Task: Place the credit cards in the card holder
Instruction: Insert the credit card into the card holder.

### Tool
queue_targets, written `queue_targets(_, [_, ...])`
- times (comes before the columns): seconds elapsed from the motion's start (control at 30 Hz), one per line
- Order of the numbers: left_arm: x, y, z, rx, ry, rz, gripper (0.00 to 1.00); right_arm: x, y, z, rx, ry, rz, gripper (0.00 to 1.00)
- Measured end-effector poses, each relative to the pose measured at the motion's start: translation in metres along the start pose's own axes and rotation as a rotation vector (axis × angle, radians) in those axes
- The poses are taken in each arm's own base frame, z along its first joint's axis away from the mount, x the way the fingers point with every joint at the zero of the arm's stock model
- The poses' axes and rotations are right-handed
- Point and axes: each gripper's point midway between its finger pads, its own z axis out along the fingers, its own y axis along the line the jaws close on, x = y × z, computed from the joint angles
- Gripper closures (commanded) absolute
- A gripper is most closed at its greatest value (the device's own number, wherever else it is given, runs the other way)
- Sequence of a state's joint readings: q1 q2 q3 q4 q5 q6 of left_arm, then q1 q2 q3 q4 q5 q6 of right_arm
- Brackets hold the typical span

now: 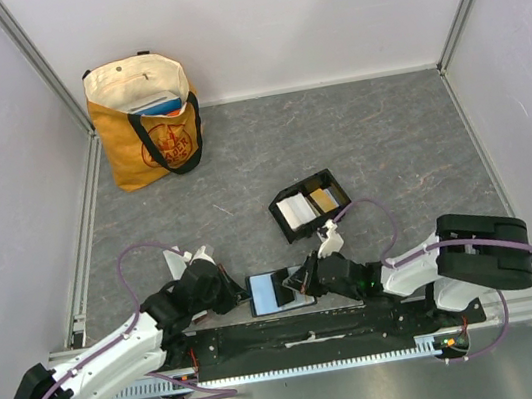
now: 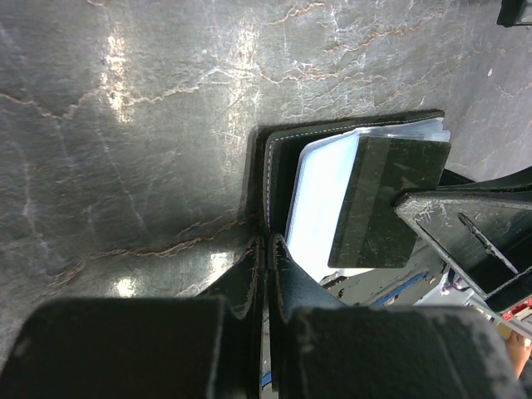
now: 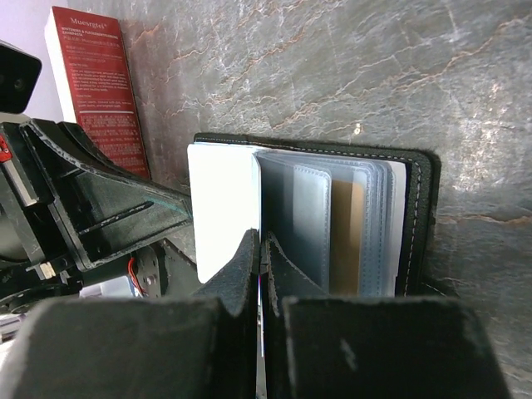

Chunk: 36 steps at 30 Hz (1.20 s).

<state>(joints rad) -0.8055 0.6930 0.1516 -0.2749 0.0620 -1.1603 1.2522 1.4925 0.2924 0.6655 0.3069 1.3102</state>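
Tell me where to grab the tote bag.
Probably the black front strap, pinched from above on the near side. The tote bag stands upright in the far left corner with its mouth open upward, and that strap droops in a loop over the front face, so it is the easiest part to reach.

The card box (image 1: 275, 213) — a small black tray with low walls — sits skewed at mid-table, slightly right of centre. Its left compartment holds pale cards (image 1: 295, 210); its right one holds an orange-gold card (image 1: 322, 197).
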Motion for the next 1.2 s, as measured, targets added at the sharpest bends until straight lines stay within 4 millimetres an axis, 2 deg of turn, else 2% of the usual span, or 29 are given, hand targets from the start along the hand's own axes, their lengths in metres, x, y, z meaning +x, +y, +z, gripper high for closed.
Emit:
queue_targets(0.47, [0.000, 0.001, 0.000, -0.003, 0.000, -0.003, 0.98, 0.011, 0.005, 0.006, -0.037, 0.012, 0.057, 1.00])
queue_targets(0.8, [-0.002, -0.001, -0.002, 0.014, -0.016, -0.002, 0.98, 0.018, 0.005, -0.003, -0.015, 0.039, 0.050, 1.00])
queue_targets(0.97, [-0.003, 0.000, -0.001, 0.011, -0.022, -0.002, 0.98, 0.026, 0.010, 0.010, -0.010, 0.061, 0.044, 1.00])
queue_targets(1.07, [-0.003, 0.001, -0.001, 0.007, -0.024, -0.002, 0.98, 0.029, 0.013, 0.017, -0.015, 0.066, 0.045, 0.92])
queue_targets(1.2, [-0.004, 0.003, -0.001, -0.002, -0.031, -0.003, 0.98, 0.030, 0.016, 0.020, 0.003, 0.072, 0.014, 0.68])
